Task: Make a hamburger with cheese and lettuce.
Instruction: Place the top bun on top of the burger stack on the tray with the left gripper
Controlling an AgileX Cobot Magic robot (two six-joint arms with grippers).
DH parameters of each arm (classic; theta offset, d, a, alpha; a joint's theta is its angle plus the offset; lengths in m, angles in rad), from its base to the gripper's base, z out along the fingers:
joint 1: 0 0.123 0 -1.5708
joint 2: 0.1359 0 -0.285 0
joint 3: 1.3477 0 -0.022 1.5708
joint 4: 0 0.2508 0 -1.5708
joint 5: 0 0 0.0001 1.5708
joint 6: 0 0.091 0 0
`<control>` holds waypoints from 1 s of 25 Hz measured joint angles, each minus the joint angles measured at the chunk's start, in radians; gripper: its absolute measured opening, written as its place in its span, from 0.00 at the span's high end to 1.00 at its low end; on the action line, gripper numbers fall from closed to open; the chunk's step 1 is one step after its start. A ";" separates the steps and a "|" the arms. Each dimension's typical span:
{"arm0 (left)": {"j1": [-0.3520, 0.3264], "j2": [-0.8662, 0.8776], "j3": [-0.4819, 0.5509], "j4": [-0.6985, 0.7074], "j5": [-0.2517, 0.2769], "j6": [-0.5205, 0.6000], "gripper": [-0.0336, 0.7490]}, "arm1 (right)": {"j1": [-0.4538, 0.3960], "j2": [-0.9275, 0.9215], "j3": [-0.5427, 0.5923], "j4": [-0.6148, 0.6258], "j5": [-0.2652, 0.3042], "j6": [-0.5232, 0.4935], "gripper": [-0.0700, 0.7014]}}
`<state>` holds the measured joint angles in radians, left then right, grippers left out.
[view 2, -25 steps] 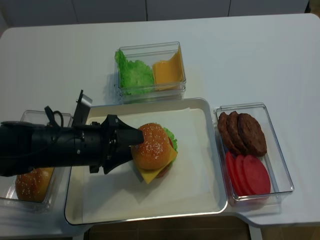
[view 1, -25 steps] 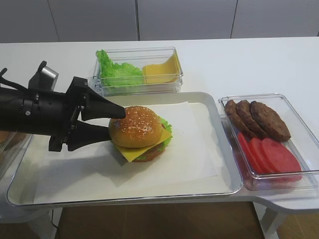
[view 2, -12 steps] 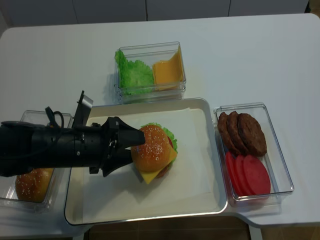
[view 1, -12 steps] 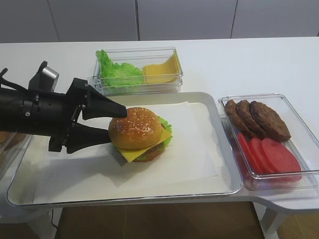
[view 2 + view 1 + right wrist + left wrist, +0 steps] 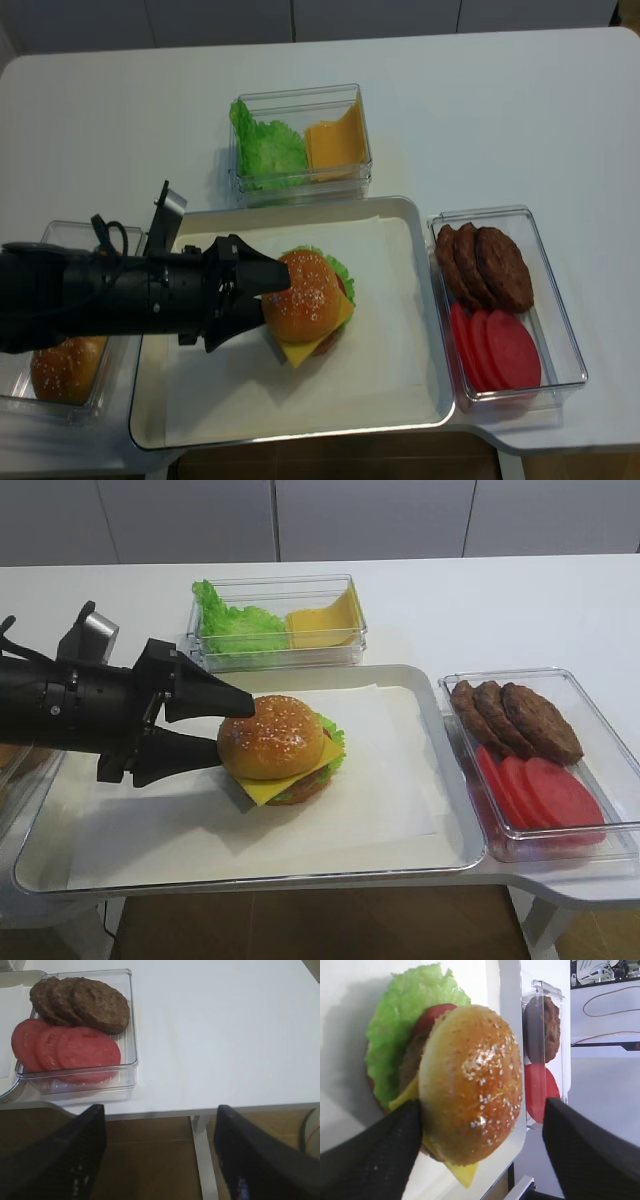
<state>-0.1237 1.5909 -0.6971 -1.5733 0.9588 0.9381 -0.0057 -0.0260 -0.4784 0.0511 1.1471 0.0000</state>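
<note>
The white surface [image 5: 520, 610] fills the frame, and the tray [image 5: 455, 780] lies across its lower middle. The clear box of loose greens and orange slices [image 5: 277, 620] sits at upper centre, the box of patties and tomato [image 5: 535, 760] at right, and a box holding a spare bun [image 5: 65, 365] at lower left of the realsense view.

The left gripper [image 5: 228, 730] reaches in from the left, its jaws spread wide on either side of the bun top; the near one seems to touch the stack's edge, but nothing is clamped. The right gripper [image 5: 160, 1160] hangs off the surface edge at right, jaws apart and empty.

The hamburger [image 5: 280, 748] stands at the tray's centre, upright, its axis vertical with the seeded dome up. The cheese [image 5: 285, 783] pokes one corner toward the lower left, and the lettuce [image 5: 405, 1015] ruffles out on the far right side.

By my reading the stack is complete and the top has just been let go. The next move calls for drawing the left gripper straight back leftward without nudging the bun.
</note>
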 joint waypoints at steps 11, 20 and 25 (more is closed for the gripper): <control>0.000 -0.002 0.000 0.028 -0.018 0.009 0.24 | 0.000 0.000 0.000 0.000 0.000 0.000 0.25; 0.000 -0.002 0.000 0.024 -0.018 0.014 0.24 | 0.000 0.000 0.000 0.000 0.000 0.000 0.25; 0.000 -0.002 0.000 0.024 -0.020 0.027 0.24 | 0.000 0.000 0.000 0.000 0.000 0.000 0.25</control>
<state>-0.1237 1.5891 -0.6971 -1.5489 0.9389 0.9652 -0.0057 -0.0260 -0.4784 0.0511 1.1471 0.0000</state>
